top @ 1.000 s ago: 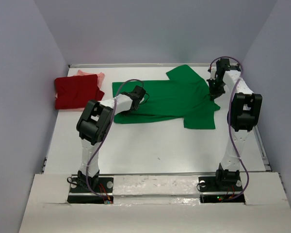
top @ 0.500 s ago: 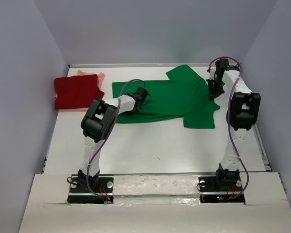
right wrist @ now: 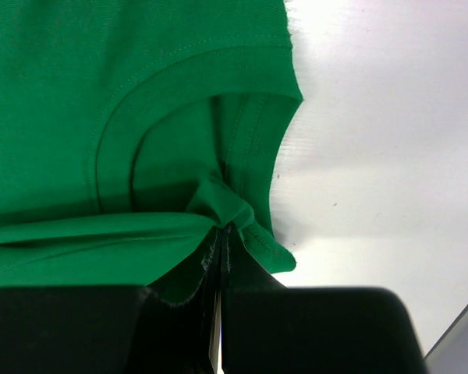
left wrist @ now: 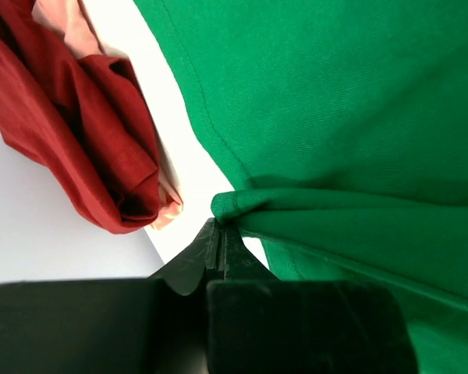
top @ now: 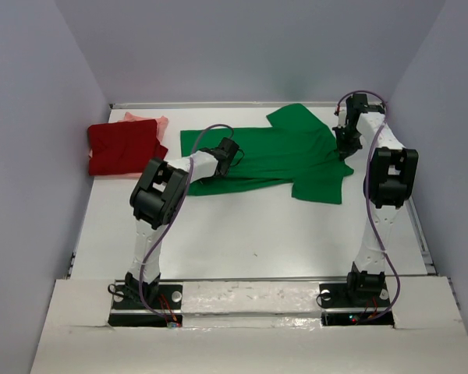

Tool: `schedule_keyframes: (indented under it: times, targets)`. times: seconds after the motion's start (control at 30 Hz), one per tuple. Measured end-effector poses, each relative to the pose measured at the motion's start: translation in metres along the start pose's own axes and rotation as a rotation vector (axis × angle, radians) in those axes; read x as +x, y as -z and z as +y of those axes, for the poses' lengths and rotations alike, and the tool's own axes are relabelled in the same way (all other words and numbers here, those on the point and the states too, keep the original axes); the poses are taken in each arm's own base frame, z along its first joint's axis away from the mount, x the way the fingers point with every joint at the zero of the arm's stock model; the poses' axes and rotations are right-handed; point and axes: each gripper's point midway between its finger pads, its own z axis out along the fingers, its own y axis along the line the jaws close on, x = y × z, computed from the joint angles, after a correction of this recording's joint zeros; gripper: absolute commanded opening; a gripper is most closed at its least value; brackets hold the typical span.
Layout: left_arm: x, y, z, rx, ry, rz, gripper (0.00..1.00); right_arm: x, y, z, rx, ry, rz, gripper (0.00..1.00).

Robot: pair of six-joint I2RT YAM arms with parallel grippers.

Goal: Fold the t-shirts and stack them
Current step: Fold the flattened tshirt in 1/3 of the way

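A bright green t-shirt (top: 281, 152) lies spread across the back of the table, its near edge lifted into a fold. My left gripper (top: 226, 156) is shut on a pinch of its cloth (left wrist: 234, 204) near the hem end. My right gripper (top: 345, 144) is shut on a bunch of green cloth (right wrist: 218, 204) just below the collar (right wrist: 179, 101). A dark red t-shirt (top: 123, 148) lies folded at the back left, on top of a pale salmon-pink t-shirt (top: 150, 121) whose edge pokes out. In the left wrist view the red shirt (left wrist: 70, 125) and pink shirt (left wrist: 168, 206) sit left of the jaws.
Grey walls close in the table (top: 242, 234) on the left, back and right. The right arm stands tall near the right wall. The table's right edge (top: 421, 234) runs close to that arm.
Both grippers have drawn the green shirt's near edge towards the back, so the fold has crept up and the lower right sleeve has shifted left and back. The left arm has swung slightly right.
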Motion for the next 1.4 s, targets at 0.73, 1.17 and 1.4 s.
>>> schedule_keyframes:
  times: [0.73, 1.17, 1.4]
  targets:
    - [0.004, 0.006, 0.026, -0.06, 0.039, 0.006, 0.97, -0.01, -0.012, -0.002, 0.006, -0.005, -0.003, 0.31]
    - [0.009, 0.001, 0.027, -0.098, 0.006, 0.037, 0.99, -0.019, -0.01, 0.001, -0.02, 0.011, -0.031, 0.59]
    - [0.009, 0.013, 0.052, -0.151, 0.01, 0.028, 0.99, -0.026, 0.017, -0.004, 0.002, 0.028, -0.066, 0.57]
